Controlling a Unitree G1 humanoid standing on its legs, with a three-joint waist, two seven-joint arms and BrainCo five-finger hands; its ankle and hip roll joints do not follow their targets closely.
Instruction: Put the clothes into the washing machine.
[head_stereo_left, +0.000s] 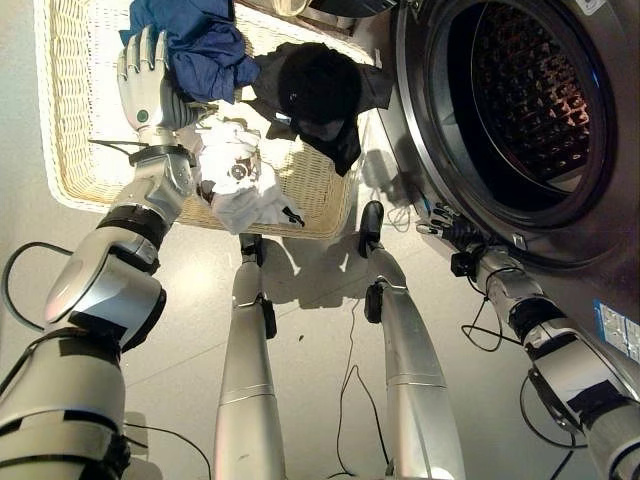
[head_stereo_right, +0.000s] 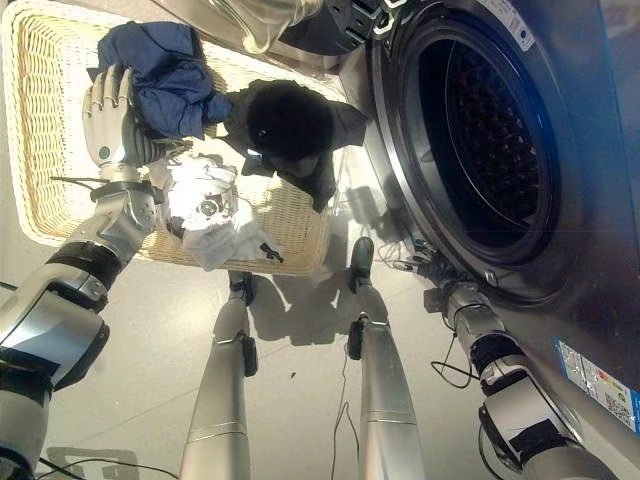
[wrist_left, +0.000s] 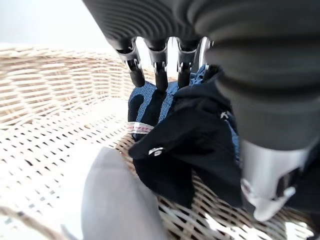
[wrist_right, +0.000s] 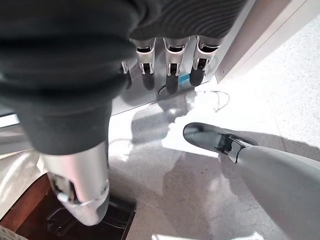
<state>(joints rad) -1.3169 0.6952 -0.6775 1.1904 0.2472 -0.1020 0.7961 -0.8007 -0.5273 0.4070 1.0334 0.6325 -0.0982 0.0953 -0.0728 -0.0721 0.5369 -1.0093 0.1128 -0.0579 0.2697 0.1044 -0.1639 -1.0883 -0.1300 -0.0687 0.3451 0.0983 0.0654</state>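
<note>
Left eye view: left hand (head_stereo_left: 148, 88) open on blue garment (head_stereo_left: 205, 45) at wicker basket's (head_stereo_left: 70, 120) twelve o'clock, for lifting; right hand (head_stereo_left: 447, 226) relaxed, empty, below washing machine drum (head_stereo_left: 530, 95).

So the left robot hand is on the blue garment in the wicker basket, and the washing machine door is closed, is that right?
Not quite: the washing machine door is open, its drum showing in the left eye view. The rest holds: the left robot hand is on the blue garment in the wicker basket.
</note>
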